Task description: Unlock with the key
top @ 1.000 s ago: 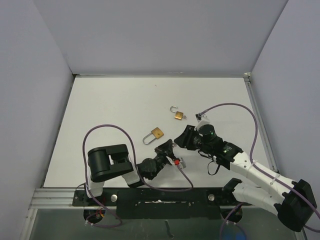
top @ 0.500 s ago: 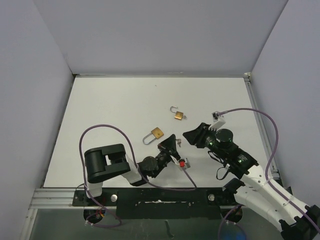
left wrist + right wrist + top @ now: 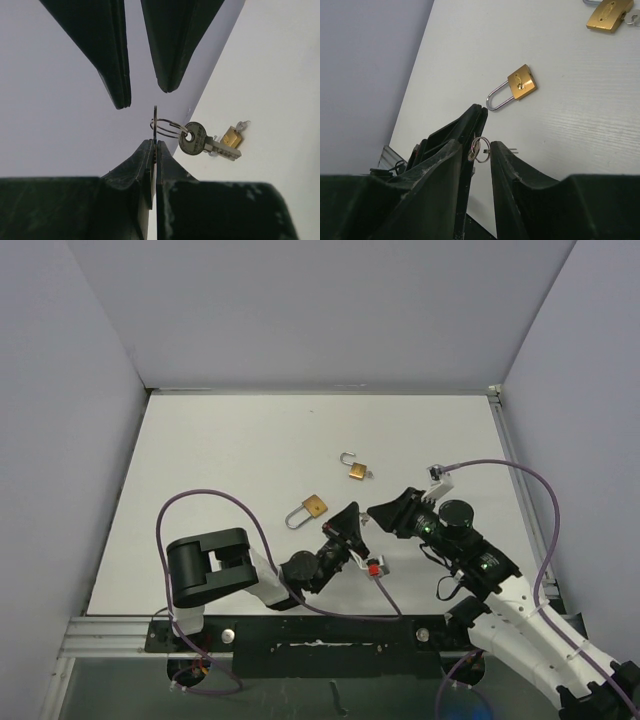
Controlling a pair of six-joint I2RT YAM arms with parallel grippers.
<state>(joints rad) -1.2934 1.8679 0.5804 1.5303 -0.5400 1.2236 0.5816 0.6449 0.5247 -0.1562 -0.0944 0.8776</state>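
- Key (image 3: 155, 115) sits clamped edge-on in the left pincer (image 3: 153, 145), its ring (image 3: 169, 128) and 2nd key (image 3: 196, 140) dangling.
- Right pincer (image 3: 476, 145) fingers stand apart, flanking the ring.
- Padlock (image 3: 308, 509) lies on the bench (image 3: 230, 460), just far-left of both pincers.

The left arm (image 3: 215, 565) lies low along the near edge of the table, its forearm reaching right and away from the base. The left pincer (image 3: 349, 515) points up and away, its fingers pressed flat together and clamping the keys (image 3: 193, 138). The right arm (image 3: 520, 610) stretches in from the near right corner, wrist angled left. The right pincer (image 3: 378, 508) meets the left tip to tip – its fingers stand slightly apart.
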